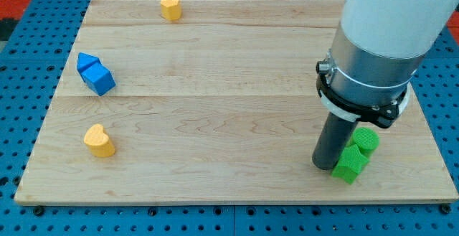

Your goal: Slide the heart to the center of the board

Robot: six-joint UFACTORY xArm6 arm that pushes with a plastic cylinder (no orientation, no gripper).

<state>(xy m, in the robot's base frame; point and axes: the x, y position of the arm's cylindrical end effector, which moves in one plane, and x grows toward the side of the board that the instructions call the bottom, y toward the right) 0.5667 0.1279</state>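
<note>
Camera view
Hidden: my tip [324, 166] is a thick dark rod end resting on the counter [229, 121]; the arm's grey and white body above is cut off at the view's top and right.
Pincer: the arm carries none, only the rod, so no open or closed state applies.
Green blocks [356, 153]: two, touching, just right of my tip; shapes hard to make out.
Yellow heart [98, 140]: near the view's lower left, well apart from my tip; lobes toward upper right, point toward lower left.
Look: small, yellow-orange, thick.
Others: blue block [95, 73] at left edge; yellow block [171, 7] at top.
</note>
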